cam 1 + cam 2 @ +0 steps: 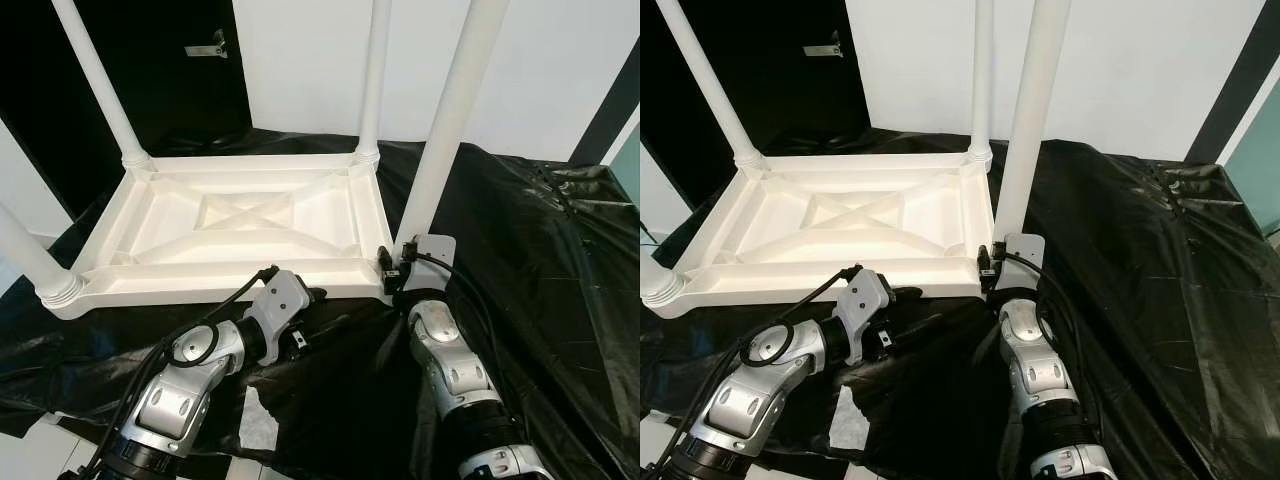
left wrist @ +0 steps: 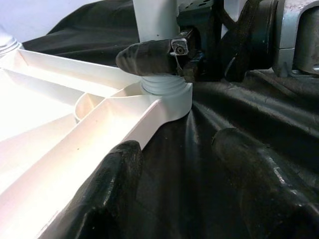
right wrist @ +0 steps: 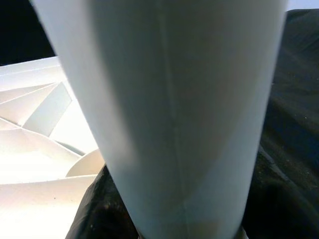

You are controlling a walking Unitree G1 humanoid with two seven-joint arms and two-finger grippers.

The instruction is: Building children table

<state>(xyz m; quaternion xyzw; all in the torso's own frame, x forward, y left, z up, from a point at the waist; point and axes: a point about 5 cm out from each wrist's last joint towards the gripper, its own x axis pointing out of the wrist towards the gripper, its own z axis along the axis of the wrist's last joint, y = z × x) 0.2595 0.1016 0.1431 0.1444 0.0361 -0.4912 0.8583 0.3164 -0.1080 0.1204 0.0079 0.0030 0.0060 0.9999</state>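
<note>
A white plastic children's table (image 1: 240, 225) lies upside down on a black sheet, its ribbed underside facing up. Legs stand at all its corners. My right gripper (image 1: 393, 270) is shut on the base of the near right leg (image 1: 445, 120), just above the threaded socket (image 2: 164, 89); one of its fingers (image 2: 149, 56) wraps the leg. The leg's white shaft (image 3: 169, 114) looms close in the right wrist view. My left gripper (image 2: 184, 189) is open and low at the table's near rim (image 2: 99, 144), holding nothing.
Black plastic sheeting (image 1: 540, 260) covers the floor, wrinkled to the right. Other legs rise at the far left (image 1: 100, 80), far right (image 1: 375, 70) and near left (image 1: 30, 255). A white wall stands behind, with a dark door (image 1: 190, 60) at left.
</note>
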